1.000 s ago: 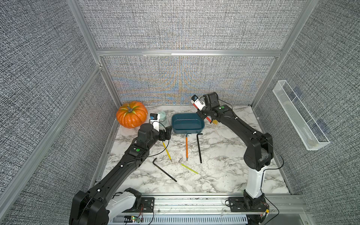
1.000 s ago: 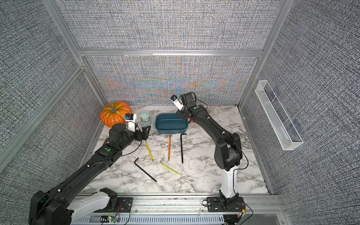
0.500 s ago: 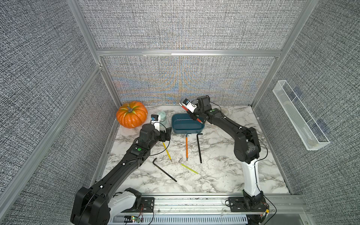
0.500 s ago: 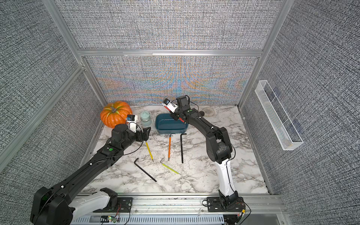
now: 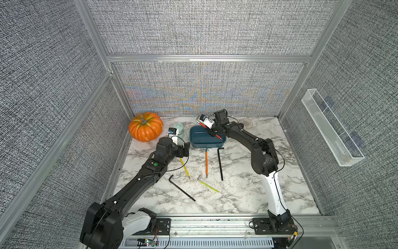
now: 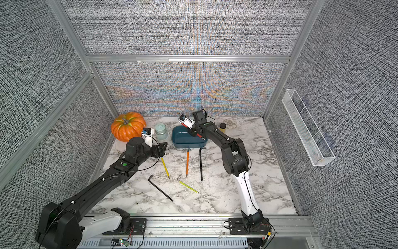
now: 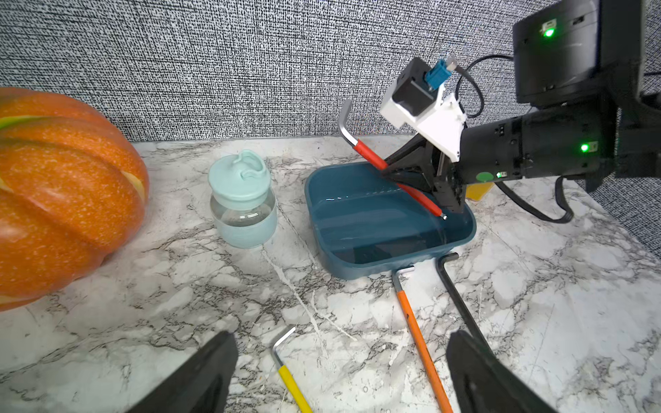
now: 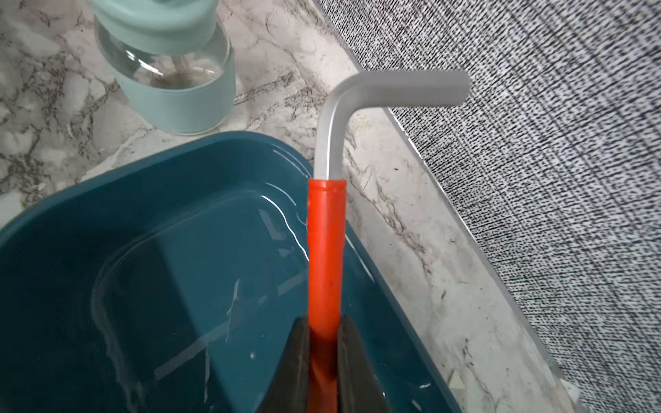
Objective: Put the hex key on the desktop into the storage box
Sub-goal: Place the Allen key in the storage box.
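Presently, desktop (image 5: 247, 194): five keys lie loose on it.
Pumpkin (image 5: 145, 126): far left corner, apart from both arms.
Box (image 5: 202, 144): far centre, upright; no key lies loose inside.
Left claw (image 7: 339, 343): wide open, empty, well above the bent end of the yellow key (image 7: 290, 380).
Right claw (image 8: 323, 332): closed tight on the red key's sleeve, over the box's right end.
Red key (image 7: 372, 157): tilted, bent end up toward the far wall, straight tip inside the rim; contact with the floor cannot be told.
Loose keys: orange key (image 5: 206, 163) and long black key (image 5: 220, 163) have their heads just beside the box's near wall; black key (image 5: 183, 189) and lime key (image 5: 210, 186) lie nearer.
Progress: judged mid-delivery; release is left, then five more keys if all are meant.
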